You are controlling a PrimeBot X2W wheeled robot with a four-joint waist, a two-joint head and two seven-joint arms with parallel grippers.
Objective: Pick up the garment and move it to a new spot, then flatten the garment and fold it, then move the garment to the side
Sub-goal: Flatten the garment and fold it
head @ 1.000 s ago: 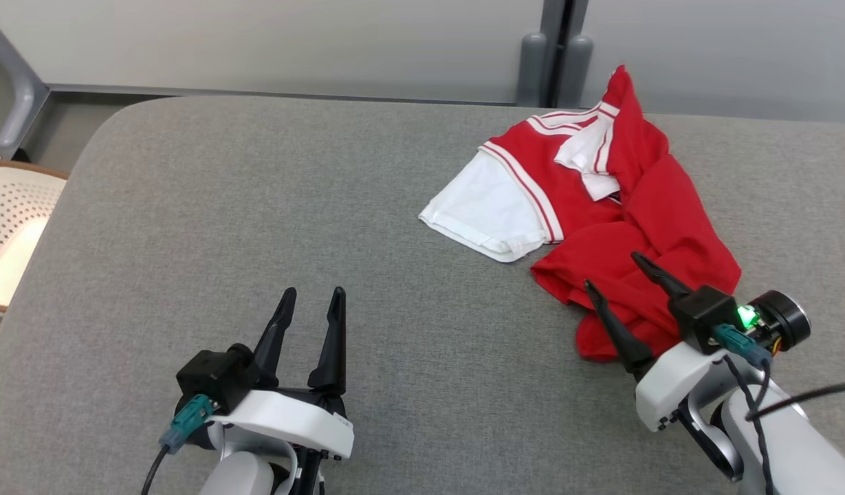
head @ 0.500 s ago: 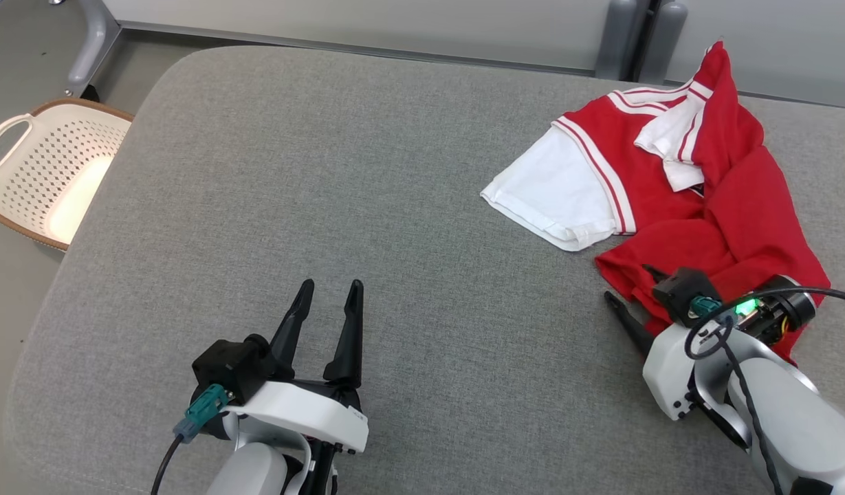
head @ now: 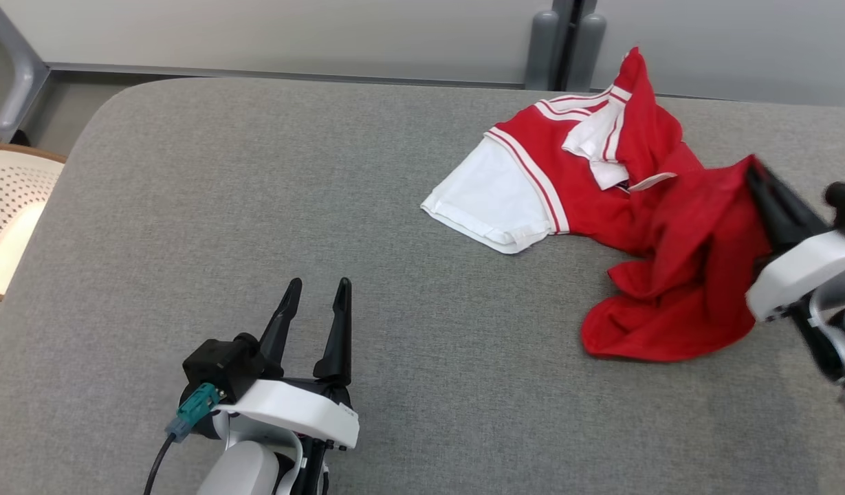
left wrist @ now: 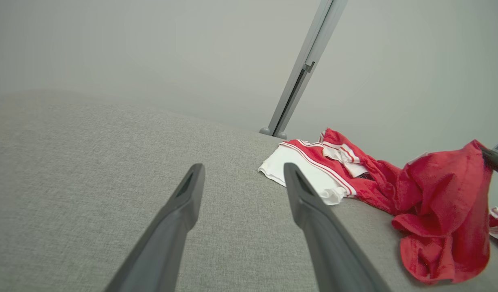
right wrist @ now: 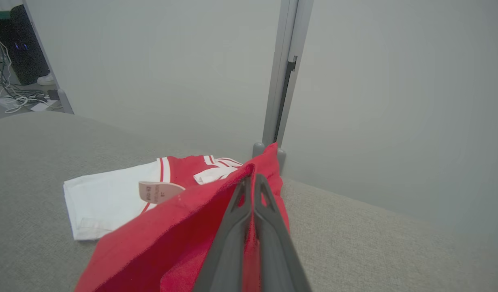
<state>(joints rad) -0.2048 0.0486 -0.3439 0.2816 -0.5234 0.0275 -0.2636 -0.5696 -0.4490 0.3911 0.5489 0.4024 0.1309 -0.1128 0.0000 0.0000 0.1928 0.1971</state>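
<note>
The garment [head: 642,227] is a red shirt with a white sleeve and white striped collar, crumpled at the right of the grey table [head: 257,206]. My right gripper [head: 755,172] is shut on a red fold of it, lifted off the table. In the right wrist view the fingers [right wrist: 251,194] are pressed together with red cloth [right wrist: 184,227] draped over them. My left gripper [head: 315,292] stands open near the front left, nothing between its fingers [left wrist: 184,198]. The left wrist view has the garment [left wrist: 439,202] to the right, one part raised.
A white perforated basket [head: 9,206] with a brown rim sits on the floor past the table's left edge. A pale wall with a grey post [head: 556,41] runs along the far edge. Bare grey table stretches left of the garment.
My right gripper has shut on the red cloth and lifted it up and to the right, pulling the lower part of the garment off the table. The left gripper stayed open in place.
</note>
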